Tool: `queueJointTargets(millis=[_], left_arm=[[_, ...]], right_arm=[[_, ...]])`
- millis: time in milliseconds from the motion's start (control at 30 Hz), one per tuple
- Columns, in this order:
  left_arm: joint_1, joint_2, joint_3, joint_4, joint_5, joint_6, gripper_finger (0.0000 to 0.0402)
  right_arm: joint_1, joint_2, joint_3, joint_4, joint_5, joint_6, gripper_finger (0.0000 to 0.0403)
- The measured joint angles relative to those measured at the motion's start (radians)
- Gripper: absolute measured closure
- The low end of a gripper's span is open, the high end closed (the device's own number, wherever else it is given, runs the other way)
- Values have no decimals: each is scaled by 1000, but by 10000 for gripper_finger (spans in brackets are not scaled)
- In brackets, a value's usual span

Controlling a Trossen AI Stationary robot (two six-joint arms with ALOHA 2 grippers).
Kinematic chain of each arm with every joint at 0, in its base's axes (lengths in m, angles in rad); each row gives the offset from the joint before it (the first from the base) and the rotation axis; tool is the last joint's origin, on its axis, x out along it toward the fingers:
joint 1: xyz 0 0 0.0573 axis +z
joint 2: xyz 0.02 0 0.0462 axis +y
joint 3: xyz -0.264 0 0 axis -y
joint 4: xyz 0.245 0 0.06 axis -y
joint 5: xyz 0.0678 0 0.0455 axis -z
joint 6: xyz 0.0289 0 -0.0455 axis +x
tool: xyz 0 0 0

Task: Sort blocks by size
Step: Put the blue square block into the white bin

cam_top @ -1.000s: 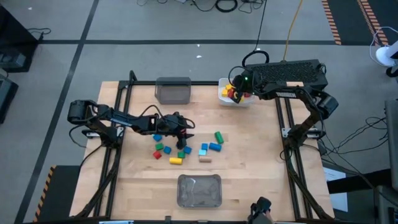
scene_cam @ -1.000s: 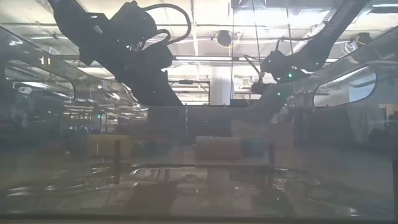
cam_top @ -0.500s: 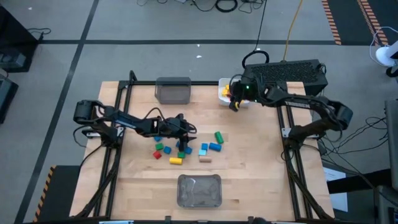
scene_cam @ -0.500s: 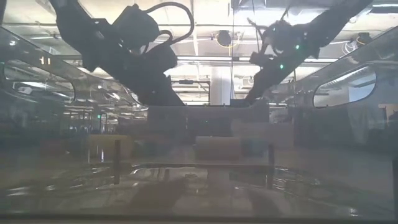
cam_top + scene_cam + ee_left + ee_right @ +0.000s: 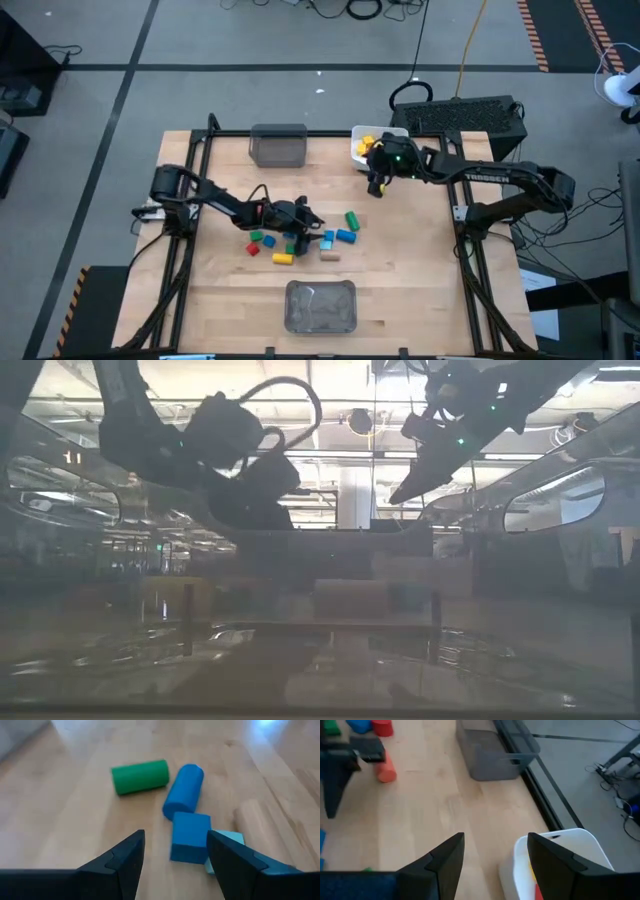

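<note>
Since a second ago, the right gripper has been pulled back off the white bin and is part open, nothing gripped. Meanwhile the left gripper has been pushed further into the loose blocks mid-table, fingers apart over a blue cube.

grey bins, white bin
</note>
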State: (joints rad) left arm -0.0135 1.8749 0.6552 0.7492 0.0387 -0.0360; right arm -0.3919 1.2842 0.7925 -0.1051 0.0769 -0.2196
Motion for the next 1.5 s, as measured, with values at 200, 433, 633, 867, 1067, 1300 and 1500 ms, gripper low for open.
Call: queueJointTargets(millis=[200,433,633,867,1067,1300,1500], left_arm=[[-2,97,40,65,63,7,187],[-2,133,74,82,85,54,187],[-2,133,83,74,84,76,187],[-1,132,84,56,60,67,195],[5,132,84,55,22,42,254],[21,132,84,58,13,-12,266],[33,79,81,30,13,-64,266]], right_arm=[[27,0,0,-3,2,25,200],[48,0,0,-35,10,29,200],[54,0,0,-46,34,34,200],[69,0,0,-41,34,42,200],[100,0,0,-41,32,62,200],[157,0,0,-41,32,86,200],[224,25,0,-33,32,66,200]])
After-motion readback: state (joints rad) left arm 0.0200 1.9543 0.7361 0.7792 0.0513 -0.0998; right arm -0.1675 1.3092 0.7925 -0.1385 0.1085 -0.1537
